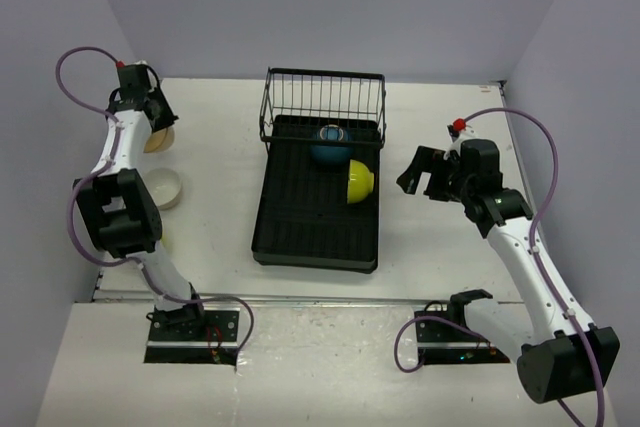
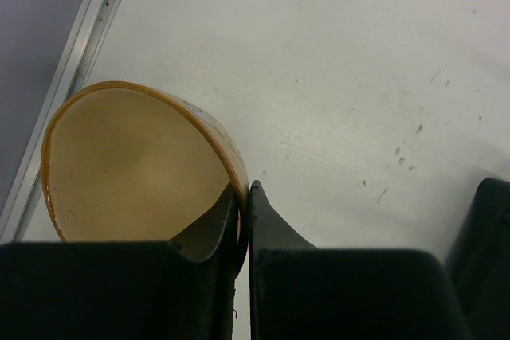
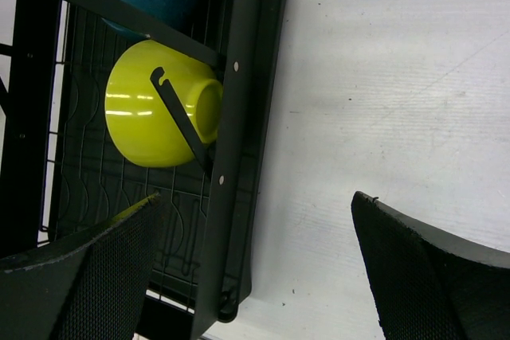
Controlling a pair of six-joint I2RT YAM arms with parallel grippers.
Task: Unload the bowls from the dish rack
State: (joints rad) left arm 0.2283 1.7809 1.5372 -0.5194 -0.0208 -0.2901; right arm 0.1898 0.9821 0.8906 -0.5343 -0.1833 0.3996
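Left claw (image 1: 152, 119) is pressed together on the rim of a cream bowl (image 1: 160, 138) with a tan inside, one finger in the bowl and one outside it. It holds this bowl tilted above the far left part of the white surface (image 1: 220, 167), well apart from the dish rack (image 1: 315, 222). The left wrist view shows the same pinch (image 2: 245, 197) on the bowl's wall (image 2: 135, 165).

A second pale bowl (image 1: 165, 188) sits upright on the surface nearer the arm bases.

Right claw (image 1: 425, 173) is spread wide and holds nothing, hanging just beside the rack's right edge.

In the rack, a dark blue bowl (image 1: 330, 145) leans by the wire basket (image 1: 322, 97). A lime bowl (image 1: 360, 181) lies on its side just in front of the blue one, by the right rim.
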